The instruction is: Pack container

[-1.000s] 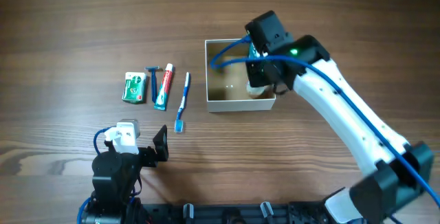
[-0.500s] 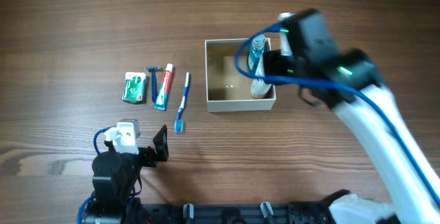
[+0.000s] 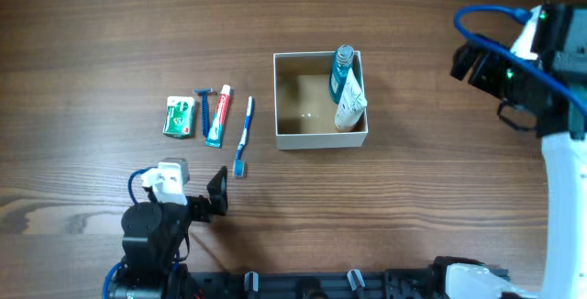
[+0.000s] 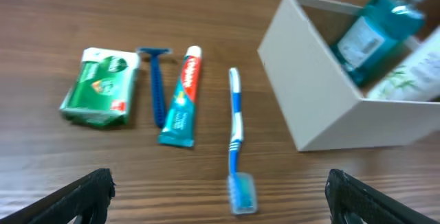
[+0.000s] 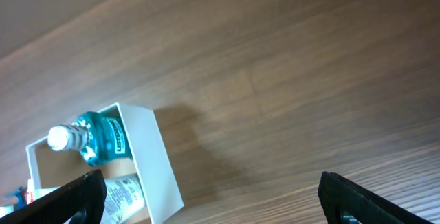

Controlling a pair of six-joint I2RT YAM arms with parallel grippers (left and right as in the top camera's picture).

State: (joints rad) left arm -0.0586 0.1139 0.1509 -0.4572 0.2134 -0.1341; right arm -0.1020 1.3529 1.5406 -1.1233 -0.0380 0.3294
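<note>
The container (image 3: 316, 140), a white-walled box with a brown inside, sits mid-table. A blue mouthwash bottle (image 3: 342, 71) and a white tube (image 3: 349, 106) lie along its right wall. My right gripper (image 3: 472, 63) hangs open and empty, well to the right of the box. In the right wrist view the container (image 5: 155, 155) shows at lower left, and nothing lies between the fingers of that gripper (image 5: 216, 200). My left gripper (image 4: 220, 207) is open near the front edge, with the head of a blue toothbrush (image 4: 236, 141) just ahead of it.
Left of the box lie a green pack (image 3: 180, 116), a blue razor (image 3: 204, 108), a toothpaste tube (image 3: 218, 116) and the toothbrush (image 3: 244, 136), side by side. Bare wood lies right of the box.
My right gripper has opened, left the white tube in the container, and swung away to the right. The left arm has not moved.
</note>
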